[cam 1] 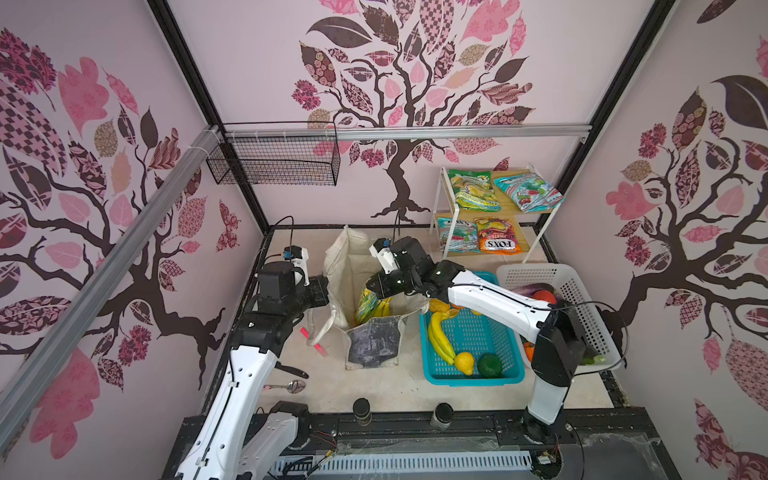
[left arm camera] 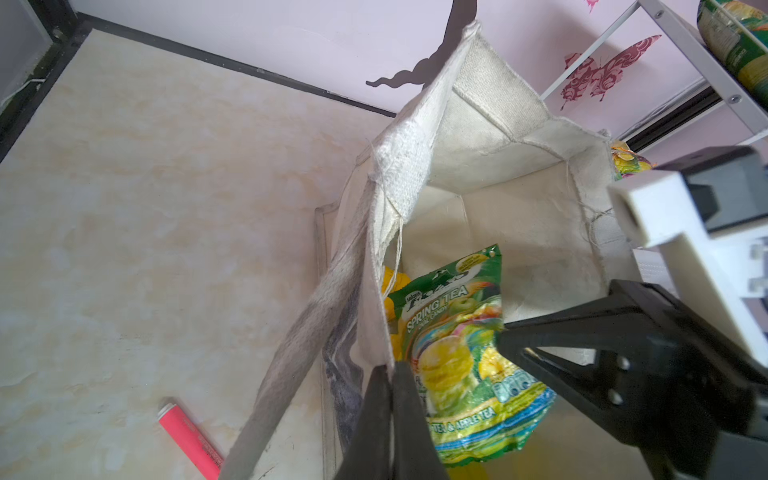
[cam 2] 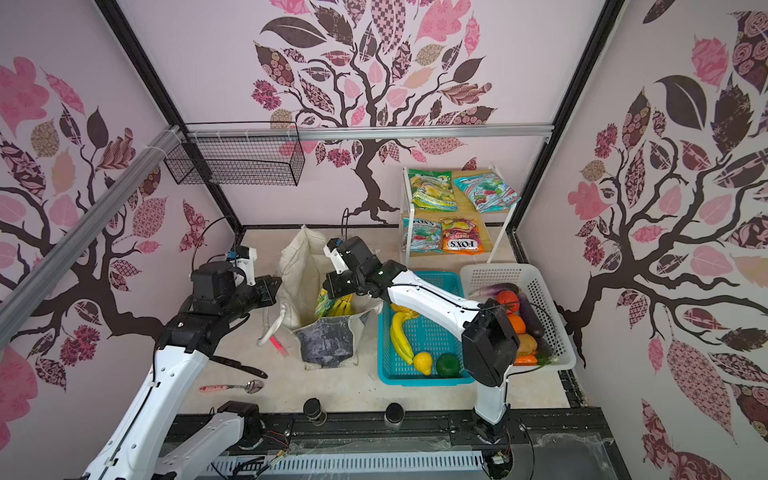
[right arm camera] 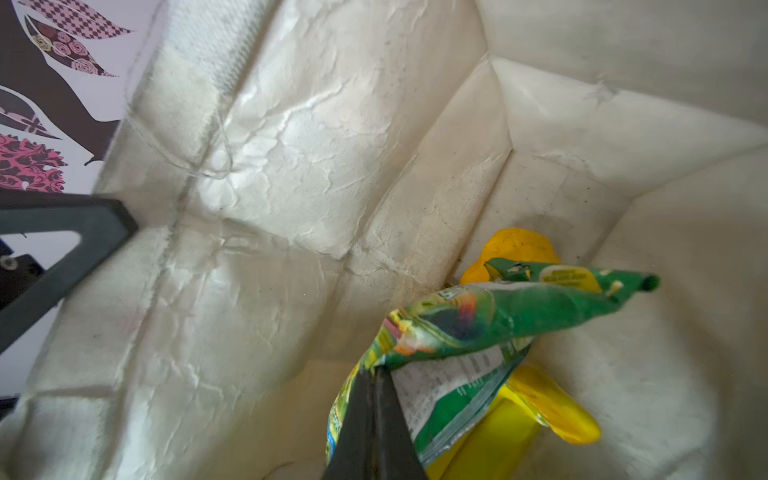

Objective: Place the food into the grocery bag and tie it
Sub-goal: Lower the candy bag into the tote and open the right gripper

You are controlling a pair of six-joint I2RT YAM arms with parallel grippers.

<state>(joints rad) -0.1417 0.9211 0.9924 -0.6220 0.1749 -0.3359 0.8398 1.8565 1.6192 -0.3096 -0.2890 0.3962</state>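
Here the right gripper (right arm camera: 376, 372), clamped on a packet (right arm camera: 478, 320), hangs inside the bag (right arm camera: 291, 166) while the left gripper (left arm camera: 390, 368) pinches its rim; next, likely, let go.

Snack packet (left arm camera: 453, 357) and bananas (right arm camera: 557, 411) block the grocery bag's (left arm camera: 519, 232) near half.

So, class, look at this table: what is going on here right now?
A robot is packing groceries. The left gripper is pinched shut on the side rim of the cream bag, holding it open. The right gripper is down inside the bag, shut on a green snack packet just above bananas already in there. More fruit waits in the teal basket; the bag is not tied yet.
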